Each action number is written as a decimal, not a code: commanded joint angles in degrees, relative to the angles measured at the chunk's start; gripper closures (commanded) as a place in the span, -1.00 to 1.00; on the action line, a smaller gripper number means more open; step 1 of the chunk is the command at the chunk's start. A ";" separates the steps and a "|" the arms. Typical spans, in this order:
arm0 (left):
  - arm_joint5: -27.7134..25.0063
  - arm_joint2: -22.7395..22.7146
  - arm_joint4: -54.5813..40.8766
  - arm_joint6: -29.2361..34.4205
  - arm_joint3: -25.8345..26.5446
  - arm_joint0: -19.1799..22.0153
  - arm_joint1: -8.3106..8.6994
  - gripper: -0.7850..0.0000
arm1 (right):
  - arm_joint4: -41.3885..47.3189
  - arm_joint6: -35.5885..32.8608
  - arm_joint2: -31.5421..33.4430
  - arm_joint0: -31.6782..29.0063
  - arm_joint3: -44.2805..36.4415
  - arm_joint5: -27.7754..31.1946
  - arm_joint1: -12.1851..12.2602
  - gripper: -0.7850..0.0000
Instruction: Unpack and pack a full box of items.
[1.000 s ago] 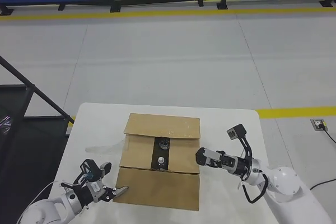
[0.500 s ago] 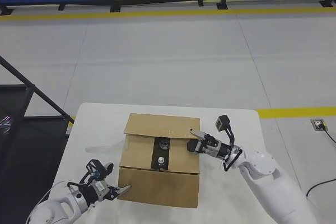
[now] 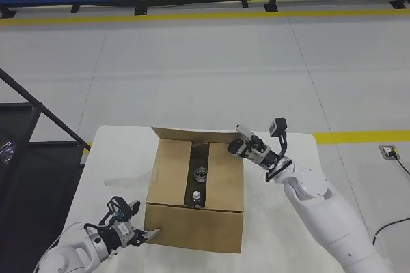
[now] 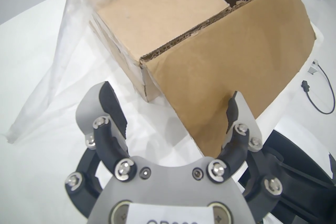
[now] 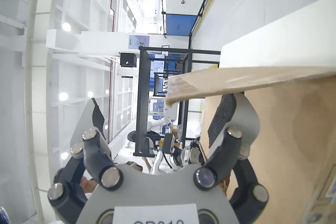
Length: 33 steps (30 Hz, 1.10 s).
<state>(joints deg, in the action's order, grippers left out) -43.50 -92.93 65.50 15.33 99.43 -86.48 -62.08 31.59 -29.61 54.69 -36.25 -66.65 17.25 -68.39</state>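
At the far right corner of the brown cardboard box [image 3: 171,181] on the white table [image 3: 123,157], the right gripper [image 5: 162,104] gapes empty, one finger [image 5: 223,114] just under the raised far flap [image 5: 236,80]. Fold that flap fully back along its crease, gently; the open, empty left gripper [image 4: 170,93] at the near left corner can steady the box.

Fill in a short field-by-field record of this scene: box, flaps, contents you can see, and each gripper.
Box: brown cardboard box on the white table, with a gap open along the middle of its top.
Flaps: far flap stands up on edge.
Contents: dark round top and white cap show in the gap.
Left: left gripper open, at the box's near left corner.
Right: right gripper open, at the far flap's right end, one finger against it.
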 commanded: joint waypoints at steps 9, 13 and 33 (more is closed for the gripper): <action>0.25 0.28 0.02 -0.96 -0.34 -0.51 0.35 -1.00 | -6.52 11.85 -6.41 8.89 11.07 2.42 -4.71 -1.00; 0.32 0.42 -0.09 -1.23 -0.57 -0.60 0.49 -1.00 | -9.47 16.86 -8.89 11.39 15.83 2.77 -6.79 -1.00; 0.31 1.86 -0.30 -1.15 -1.58 -0.59 1.10 -1.00 | -14.54 20.52 -12.39 17.17 33.18 4.84 -13.63 -1.00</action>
<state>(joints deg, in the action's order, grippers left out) -43.25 -91.18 65.21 14.20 97.89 -87.05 -61.01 16.91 -9.07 41.96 -19.00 -33.51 20.79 -81.94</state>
